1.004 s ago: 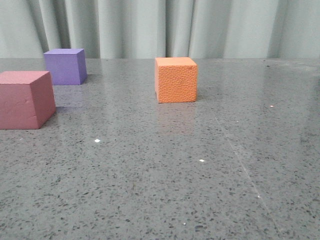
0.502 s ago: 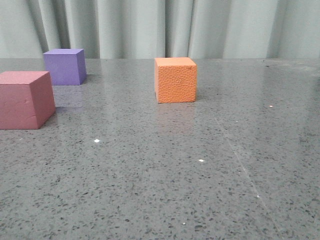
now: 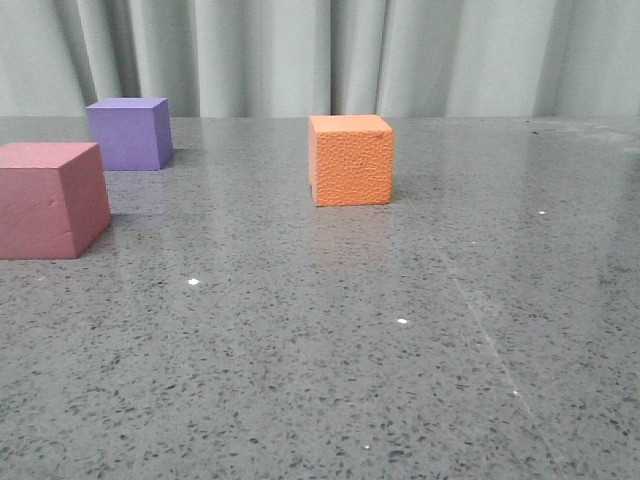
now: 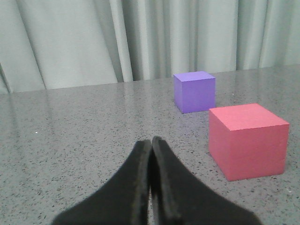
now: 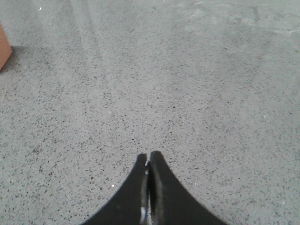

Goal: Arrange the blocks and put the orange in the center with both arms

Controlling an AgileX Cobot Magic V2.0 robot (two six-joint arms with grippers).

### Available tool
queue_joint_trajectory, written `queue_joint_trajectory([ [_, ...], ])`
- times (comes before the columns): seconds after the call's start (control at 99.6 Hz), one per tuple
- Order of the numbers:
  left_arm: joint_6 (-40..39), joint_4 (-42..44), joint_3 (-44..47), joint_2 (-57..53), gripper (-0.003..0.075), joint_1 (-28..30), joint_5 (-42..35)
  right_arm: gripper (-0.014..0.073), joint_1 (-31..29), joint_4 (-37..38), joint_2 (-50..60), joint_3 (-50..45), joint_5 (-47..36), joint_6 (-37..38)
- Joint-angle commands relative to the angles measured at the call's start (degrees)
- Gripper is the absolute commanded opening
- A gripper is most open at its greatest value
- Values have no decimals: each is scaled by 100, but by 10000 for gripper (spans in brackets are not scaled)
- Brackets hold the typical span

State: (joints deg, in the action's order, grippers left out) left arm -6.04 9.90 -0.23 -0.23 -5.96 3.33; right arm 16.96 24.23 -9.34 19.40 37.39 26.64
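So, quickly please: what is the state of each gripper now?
Left gripper: closed, holding nothing.
Right gripper: closed, holding nothing.

three foam cubes: one pink-red cube (image 3: 50,200), one purple cube (image 3: 129,133), one orange cube (image 3: 351,160); two grippers.

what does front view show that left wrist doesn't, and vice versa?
Only the front view shows the orange cube, standing alone right of the other two.

Only the left wrist view shows the left tool, its fingers pressed together and holding nothing, over the table.

Both show the purple cube, the pink-red cube nearer the camera, the grey speckled table and the curtain behind.
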Motion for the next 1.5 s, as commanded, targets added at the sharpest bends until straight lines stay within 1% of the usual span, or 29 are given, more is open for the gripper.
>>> queue_joint_trajectory([
  [0.0,-12,-53,308,-185,-19,14,-427,-64,-445,-424,257,-147,-834,-639],
  [0.12,-12,-53,308,-185,-19,14,-427,-64,-957,-1326,625,-527,-1465,-1697],
  [0.211,-12,-53,308,-185,-19,14,-427,-64,-1296,-1866,829,-826,-1891,-2125],
  [0.321,-12,-53,308,-185,-19,14,-427,-64,-1623,-2215,977,-1229,-2397,-2158],
  [0.392,-12,-53,308,-185,-19,14,-427,-64,-1745,-2247,1030,-1473,-2718,-2158],
  [0.572,-12,-53,308,-185,-19,14,-427,-67,-1806,-2247,1047,-2019,-3340,-2158],
  [1.486,-12,-53,308,-185,-19,14,-427,-67,-1806,-2247,1047,-2019,-3267,-2158],
])
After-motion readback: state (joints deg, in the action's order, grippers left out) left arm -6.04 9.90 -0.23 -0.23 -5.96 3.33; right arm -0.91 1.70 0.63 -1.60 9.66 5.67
